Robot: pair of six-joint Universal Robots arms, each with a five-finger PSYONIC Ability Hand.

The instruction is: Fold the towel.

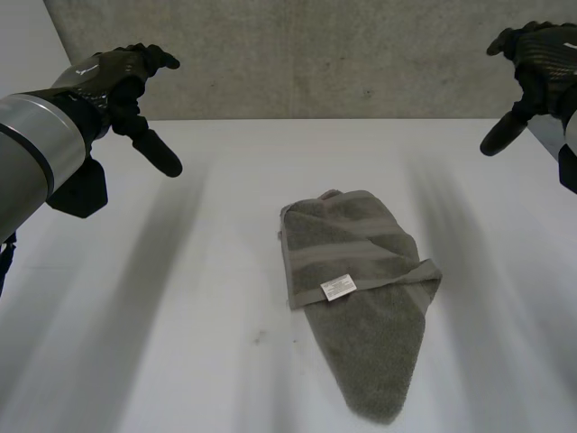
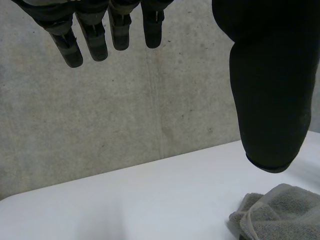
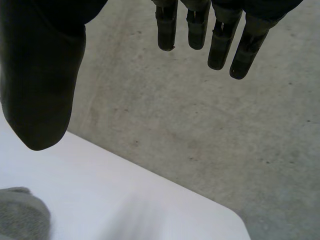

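Note:
A grey-green towel [image 1: 361,289] lies crumpled and partly folded on the white table [image 1: 180,343], right of the middle, with a white label [image 1: 338,287] facing up. My left hand [image 1: 122,86] hovers high at the far left, open, holding nothing. My right hand [image 1: 532,63] hovers high at the far right, open and empty too. Both hands are well apart from the towel. In the left wrist view an edge of the towel [image 2: 280,212] lies below the thumb [image 2: 267,85]. In the right wrist view a bit of towel [image 3: 20,215] shows under the thumb [image 3: 42,75].
A grey concrete wall [image 1: 315,54] stands behind the table's far edge. White table surface surrounds the towel on all sides. The table's far right corner [image 3: 235,220] appears in the right wrist view.

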